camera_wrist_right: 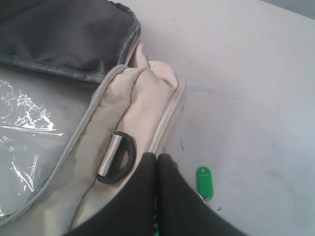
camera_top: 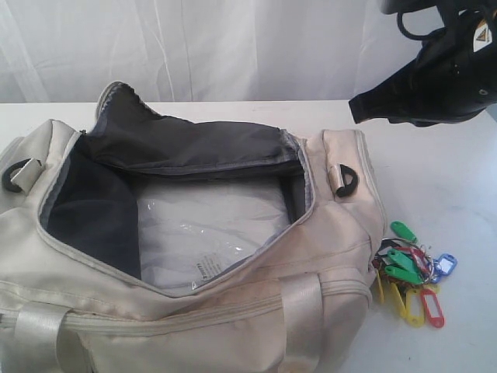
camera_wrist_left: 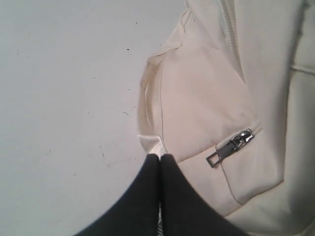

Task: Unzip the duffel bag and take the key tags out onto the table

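The cream-beige duffel bag lies unzipped on the white table, its dark grey lining folded back. The key tags, green, yellow, red and blue, rest on the table beside the bag's right end. My right gripper hovers shut and empty above that end; its wrist view shows the shut tips over the bag's edge, with one green tag just past them. My left gripper is shut on the bag's fabric, by the side pocket and its zipper pull. It does not show in the exterior view.
A clear plastic-wrapped white packet lies inside the bag. Black D-rings sit at the bag's ends, one close to my right fingers. Bare tabletop spreads beside the bag's left end. A white curtain hangs behind.
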Tool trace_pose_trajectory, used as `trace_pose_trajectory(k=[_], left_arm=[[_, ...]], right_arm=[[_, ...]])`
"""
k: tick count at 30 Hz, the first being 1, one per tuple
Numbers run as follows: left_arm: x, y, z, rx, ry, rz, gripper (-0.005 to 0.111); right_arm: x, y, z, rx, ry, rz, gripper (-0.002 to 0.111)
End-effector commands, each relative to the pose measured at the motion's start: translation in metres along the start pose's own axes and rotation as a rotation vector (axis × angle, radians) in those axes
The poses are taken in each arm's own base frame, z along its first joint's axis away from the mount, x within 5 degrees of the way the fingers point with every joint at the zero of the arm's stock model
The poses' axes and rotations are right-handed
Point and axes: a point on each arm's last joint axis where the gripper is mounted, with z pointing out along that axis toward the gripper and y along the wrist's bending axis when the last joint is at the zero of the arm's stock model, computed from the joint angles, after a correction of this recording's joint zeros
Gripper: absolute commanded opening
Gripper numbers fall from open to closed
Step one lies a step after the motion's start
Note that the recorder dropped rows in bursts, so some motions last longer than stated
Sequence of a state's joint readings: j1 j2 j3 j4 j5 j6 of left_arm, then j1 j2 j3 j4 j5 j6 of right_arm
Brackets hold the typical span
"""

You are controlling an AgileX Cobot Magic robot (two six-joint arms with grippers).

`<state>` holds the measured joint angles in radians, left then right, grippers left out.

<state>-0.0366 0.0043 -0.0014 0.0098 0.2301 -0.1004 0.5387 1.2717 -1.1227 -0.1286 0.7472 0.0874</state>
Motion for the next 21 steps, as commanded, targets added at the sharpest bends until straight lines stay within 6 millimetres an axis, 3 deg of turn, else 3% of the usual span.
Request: trace_pose_trajectory(k=[1, 8, 21], left_arm=[[-0.0002, 0.0009, -0.0001, -0.009, -0.008, -0.035, 0.000], [0.0003, -0.0018, -0.0002, 0.040, -0.004, 0.087, 0.000], [0.0002, -0.0018, -0.0002, 0.038, -0.003, -0.028, 0.000]], right_arm=[[-0.0018, 0.0002, -0.0030, -0.002, -0.019, 0.001, 0.000], [-0.0018, 0.0002, -0.0030, -0.002, -0.019, 0.001, 0.000], [-0.0018, 0.0002, -0.0030, -0.002, -0.019, 0.001, 0.000]])
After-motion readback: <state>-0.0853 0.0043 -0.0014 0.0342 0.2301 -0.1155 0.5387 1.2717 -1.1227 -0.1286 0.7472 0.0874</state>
